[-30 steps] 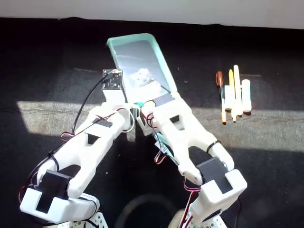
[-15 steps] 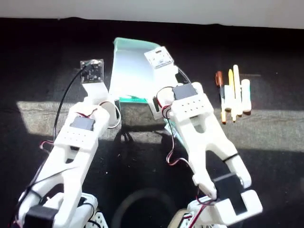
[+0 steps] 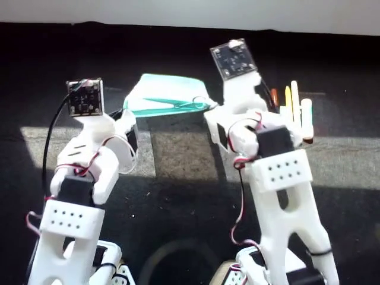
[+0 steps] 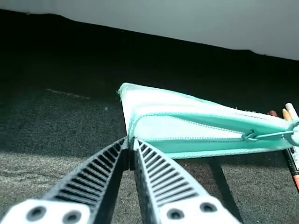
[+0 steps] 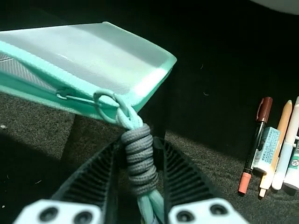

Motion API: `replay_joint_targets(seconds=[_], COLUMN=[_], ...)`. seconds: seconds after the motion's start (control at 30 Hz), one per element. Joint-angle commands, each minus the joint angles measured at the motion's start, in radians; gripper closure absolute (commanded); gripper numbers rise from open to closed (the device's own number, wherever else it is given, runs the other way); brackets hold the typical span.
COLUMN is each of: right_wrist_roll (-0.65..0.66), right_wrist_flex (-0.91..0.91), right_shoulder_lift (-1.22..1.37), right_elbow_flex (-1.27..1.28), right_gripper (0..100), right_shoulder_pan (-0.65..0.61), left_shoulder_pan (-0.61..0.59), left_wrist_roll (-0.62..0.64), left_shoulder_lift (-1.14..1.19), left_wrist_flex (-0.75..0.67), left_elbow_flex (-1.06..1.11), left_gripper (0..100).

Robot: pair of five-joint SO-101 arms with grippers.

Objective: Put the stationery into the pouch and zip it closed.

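Note:
The mint-green pouch (image 3: 163, 89) hangs above the dark table, held edge-on between both arms. My left gripper (image 4: 130, 151) is shut on one end corner of the pouch (image 4: 187, 123). My right gripper (image 5: 138, 161) is shut on the grey cord (image 5: 136, 140) knotted to the zip's ring (image 5: 105, 103) at the other end. The zip runs along the pouch's near edge. The stationery (image 3: 297, 107), several pens and markers side by side, lies on the table just right of the right arm, which partly hides it. It also lies beyond the right gripper in the right wrist view (image 5: 271, 144).
A dark cloth covers the table, with a sunlit band (image 3: 184, 154) across its middle under the pouch. A pale wall (image 3: 178, 12) runs along the far edge. Both arm bases stand at the near edge.
The pouch lay flat and open-side up between the arms. Both arms have moved apart and risen, lifting it clear of the table and turning it edge-on.

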Motion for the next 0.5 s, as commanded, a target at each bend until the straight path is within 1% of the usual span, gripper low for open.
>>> replay_joint_targets(seconds=[0.0, 0.23, 0.33, 0.47], right_wrist_roll=[0.008, 0.008, 0.006, 0.006], right_wrist_flex=[0.042, 0.111, 0.137, 0.133], right_shoulder_lift=[-0.127, -0.332, -0.366, -0.364], right_elbow_flex=[-0.047, -0.047, -0.033, 0.042], right_gripper=[99.3, 99.3, 99.3, 99.3], right_shoulder_pan=[0.031, 0.030, 0.021, -0.033], left_shoulder_pan=[-0.042, -0.044, -0.044, -0.039], left_wrist_roll=[-0.006, -0.006, -0.006, -0.002], left_shoulder_lift=[-0.117, -0.311, -0.338, -0.340], left_wrist_flex=[0.051, 0.227, 0.245, 0.245], left_elbow_flex=[-0.041, -0.116, -0.111, -0.094], left_gripper=[99, 99, 99, 99])
